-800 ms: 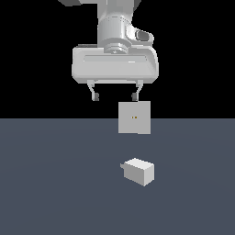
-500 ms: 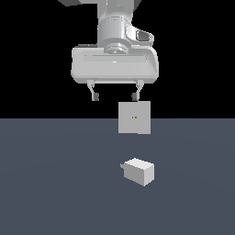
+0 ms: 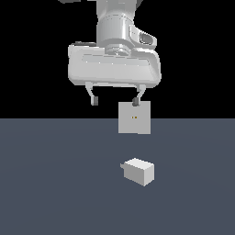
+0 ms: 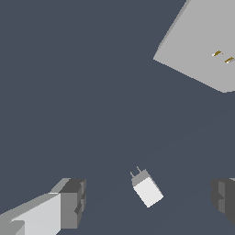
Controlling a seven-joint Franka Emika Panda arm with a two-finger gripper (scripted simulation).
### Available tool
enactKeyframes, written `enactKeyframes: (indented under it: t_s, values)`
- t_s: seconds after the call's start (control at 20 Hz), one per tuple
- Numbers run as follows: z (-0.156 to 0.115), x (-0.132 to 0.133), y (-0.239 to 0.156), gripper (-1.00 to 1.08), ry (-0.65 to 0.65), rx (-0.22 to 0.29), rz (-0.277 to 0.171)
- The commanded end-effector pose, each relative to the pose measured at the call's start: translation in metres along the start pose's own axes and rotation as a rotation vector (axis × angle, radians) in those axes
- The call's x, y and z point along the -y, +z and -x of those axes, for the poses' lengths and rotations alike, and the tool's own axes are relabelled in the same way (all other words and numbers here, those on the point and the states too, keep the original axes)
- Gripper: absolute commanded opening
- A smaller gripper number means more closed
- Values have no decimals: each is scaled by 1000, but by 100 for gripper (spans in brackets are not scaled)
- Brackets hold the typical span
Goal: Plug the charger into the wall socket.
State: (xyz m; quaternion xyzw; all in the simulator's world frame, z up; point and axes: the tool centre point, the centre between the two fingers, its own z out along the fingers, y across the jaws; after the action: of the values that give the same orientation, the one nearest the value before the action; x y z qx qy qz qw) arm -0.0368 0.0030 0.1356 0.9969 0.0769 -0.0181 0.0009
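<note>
One gripper hangs wide open and empty, high above the floor, with one wall socket standing just beyond its fingers and one charger lying well below it. To grasp well, it should descend squarely over the block, straddling its sides and sparing the prongs.

Setting: simulated test scene, no real room | Evidence: flat, untextured slate-blue floor beneath the pincer; plain black void behind it; shading smooth and uniform | Contents: off-white wall socket standing alone without a wall, beyond the pincer; blocky charger below it
</note>
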Motion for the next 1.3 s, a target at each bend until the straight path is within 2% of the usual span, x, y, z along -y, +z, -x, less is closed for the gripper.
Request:
enactKeyframes:
  t_s: [0.0, 0.85, 1.25]
  values:
    - [6, 0, 5, 100, -47, -7, 0]
    - [53, -13, 51, 100, -431, -69, -4]
    - [66, -22, 68, 100, -558, -90, -6]
